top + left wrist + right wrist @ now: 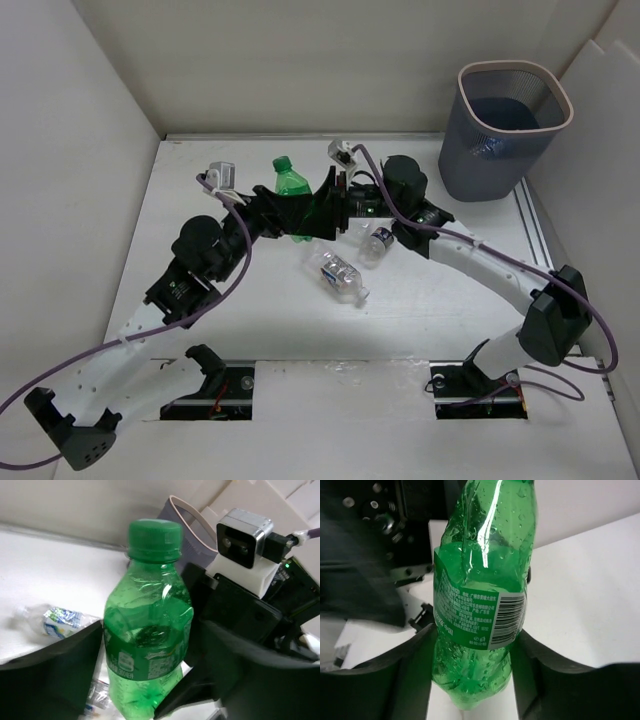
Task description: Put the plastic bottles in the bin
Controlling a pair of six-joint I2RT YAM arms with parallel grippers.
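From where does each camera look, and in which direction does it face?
Top external: above and behind the arms, looking down; both arms show, meeting at the green bottle, bin far right.
Left wrist: on the left arm, facing the bin; own fingers flank the bottle.
Right wrist: on the right arm, facing the left arm; own fingers flank the bottle.
Shared: the green bottle, in all three.

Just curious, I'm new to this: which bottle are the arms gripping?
The green bottle, between the left gripper and right gripper; the three clear bottles lie loose on the table.
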